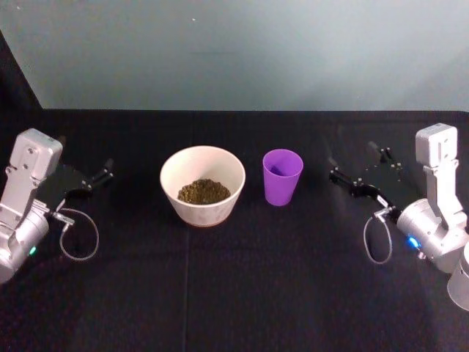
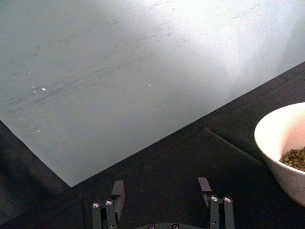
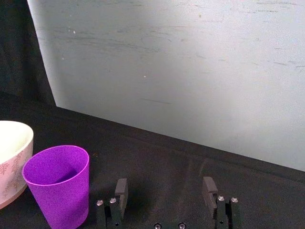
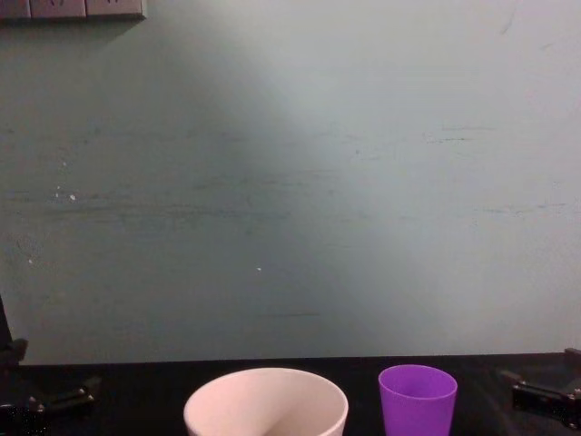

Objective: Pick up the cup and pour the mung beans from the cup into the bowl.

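Purple cup [image 1: 282,177] upright, beside bowl [image 1: 202,183] | nearer my right gripper [image 1: 350,170], jaws wide | left gripper [image 1: 101,174] parked, jaws wide

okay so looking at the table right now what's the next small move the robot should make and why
Probably none beyond staying parked. The mung beans already lie in the bowl, and the purple cup stands upright beside it, looking empty. The right pincer and left pincer both sit open, apart from either, so the pour looks done.
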Robot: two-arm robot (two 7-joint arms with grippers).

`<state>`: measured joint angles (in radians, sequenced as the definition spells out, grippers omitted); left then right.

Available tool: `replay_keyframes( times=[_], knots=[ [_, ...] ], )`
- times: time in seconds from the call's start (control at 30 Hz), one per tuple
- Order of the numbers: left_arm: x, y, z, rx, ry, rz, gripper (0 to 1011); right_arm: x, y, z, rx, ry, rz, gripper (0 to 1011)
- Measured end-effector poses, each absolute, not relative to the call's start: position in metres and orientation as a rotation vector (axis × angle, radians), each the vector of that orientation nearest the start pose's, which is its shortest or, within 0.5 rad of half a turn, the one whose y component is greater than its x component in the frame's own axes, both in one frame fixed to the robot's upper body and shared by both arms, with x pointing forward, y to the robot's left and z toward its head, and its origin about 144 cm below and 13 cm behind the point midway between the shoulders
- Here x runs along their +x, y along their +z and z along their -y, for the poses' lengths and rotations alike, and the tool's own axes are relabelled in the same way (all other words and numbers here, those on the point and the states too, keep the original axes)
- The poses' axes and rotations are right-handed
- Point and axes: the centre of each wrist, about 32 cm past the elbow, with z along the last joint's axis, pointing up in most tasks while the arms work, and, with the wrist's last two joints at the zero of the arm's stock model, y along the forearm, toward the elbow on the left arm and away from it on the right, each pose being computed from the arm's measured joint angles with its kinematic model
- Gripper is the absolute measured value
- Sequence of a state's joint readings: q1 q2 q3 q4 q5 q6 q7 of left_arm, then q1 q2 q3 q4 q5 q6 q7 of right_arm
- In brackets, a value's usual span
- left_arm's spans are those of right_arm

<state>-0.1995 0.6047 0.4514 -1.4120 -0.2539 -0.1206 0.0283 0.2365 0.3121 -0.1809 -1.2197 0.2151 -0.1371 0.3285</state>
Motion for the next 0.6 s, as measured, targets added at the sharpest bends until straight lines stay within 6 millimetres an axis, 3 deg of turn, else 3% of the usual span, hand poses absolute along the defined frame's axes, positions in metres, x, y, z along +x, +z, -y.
replay_keyframes(
  times=[0.6],
  knots=[
    [0.4886, 1.1398, -0.3096, 0.304, 1.248, 0.285, 1000, 0.5184, 1.1192, 0.3002, -0.118, -1.164, 0.069, 1002]
  ],
)
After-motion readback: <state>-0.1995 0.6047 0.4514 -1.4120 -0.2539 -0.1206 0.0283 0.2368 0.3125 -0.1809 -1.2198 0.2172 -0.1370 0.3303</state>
